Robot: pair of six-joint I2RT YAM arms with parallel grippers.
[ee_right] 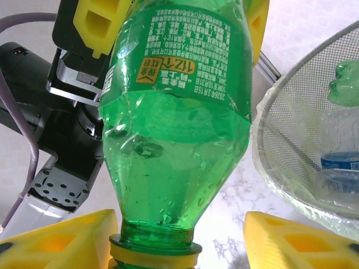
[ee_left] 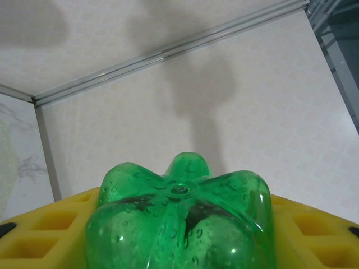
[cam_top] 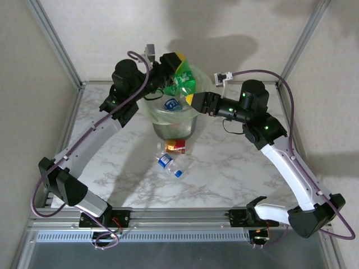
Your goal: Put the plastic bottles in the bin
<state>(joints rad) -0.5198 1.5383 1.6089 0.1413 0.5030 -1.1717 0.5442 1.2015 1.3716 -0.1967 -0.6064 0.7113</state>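
My left gripper (cam_top: 175, 63) is shut on a green bottle (cam_top: 184, 79) and holds it in the air over the far rim of the bin (cam_top: 147, 110). In the left wrist view the bottle's base (ee_left: 179, 213) sits between my yellow fingers (ee_left: 39, 230). My right gripper (cam_top: 194, 100) stands open around the bottle's neck and yellow cap (ee_right: 151, 249). The left finger (ee_right: 61, 241) is at the cap and the right finger (ee_right: 297, 241) stands apart. The bin holds a blue-labelled bottle (cam_top: 171, 104). A red-labelled bottle (cam_top: 175, 146) and a clear blue-labelled one (cam_top: 170, 163) lie in front of the bin.
The bin's mesh wall and bag liner (ee_right: 291, 145) are below and to the left of my right gripper, with a green bottle (ee_right: 345, 84) and a blue-labelled one (ee_right: 339, 162) inside. Metal frame posts (cam_top: 53, 39) stand at the table's far corners.
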